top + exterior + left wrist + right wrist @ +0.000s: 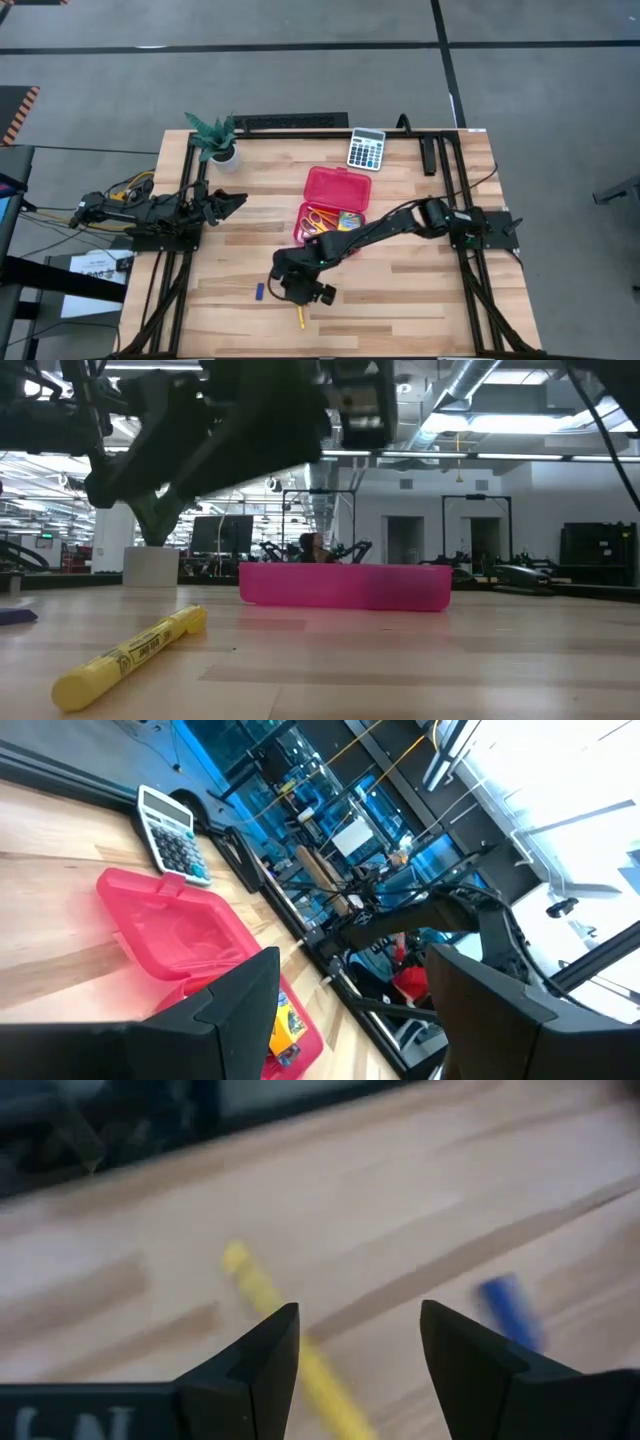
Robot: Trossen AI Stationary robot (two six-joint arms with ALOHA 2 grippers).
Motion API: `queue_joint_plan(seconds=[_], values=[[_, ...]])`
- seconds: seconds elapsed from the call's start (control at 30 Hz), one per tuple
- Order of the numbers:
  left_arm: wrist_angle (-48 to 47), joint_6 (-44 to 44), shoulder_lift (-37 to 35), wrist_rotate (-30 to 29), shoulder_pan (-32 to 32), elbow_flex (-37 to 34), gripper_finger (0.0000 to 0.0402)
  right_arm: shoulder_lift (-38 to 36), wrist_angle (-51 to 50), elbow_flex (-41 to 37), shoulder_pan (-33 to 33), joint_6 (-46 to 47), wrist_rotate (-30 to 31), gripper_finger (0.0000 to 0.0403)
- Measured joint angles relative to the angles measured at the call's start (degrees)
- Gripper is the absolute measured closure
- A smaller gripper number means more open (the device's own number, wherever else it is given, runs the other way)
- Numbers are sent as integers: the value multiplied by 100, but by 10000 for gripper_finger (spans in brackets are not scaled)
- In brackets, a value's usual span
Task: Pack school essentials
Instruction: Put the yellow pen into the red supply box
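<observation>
Two arms are sharing the table (420,300); a yellow stick and a small blue piece are lying toward its front edge. The right gripper (358,1342), jaws parted and empty, is hovering over the yellow pencil-like stick (290,1350); the left gripper (232,203) is waiting open near the left edge.

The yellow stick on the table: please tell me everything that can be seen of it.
The yellow stick is a slim, round, marker-like pen, plastic by its look, with dark print along its barrel and a cap-like end. It lies flat on the bare wooden table near the front edge, apart from the pink case and the small blue piece. The right gripper hangs just above it with its fingers apart; nothing is seen gripping it.
</observation>
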Motion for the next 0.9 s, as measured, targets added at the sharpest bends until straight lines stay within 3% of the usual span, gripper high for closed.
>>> queue_joint_plan(seconds=[0.47,0.7,0.9], values=[[-2,55,-2,4,2,0,164,386,-312,124,18,-1156,-51,189],[-1,51,-2,4,1,0,164,511,-304,113,9,-1175,5,192],[0,51,-2,0,0,2,164,510,-624,113,10,-1160,109,247]])
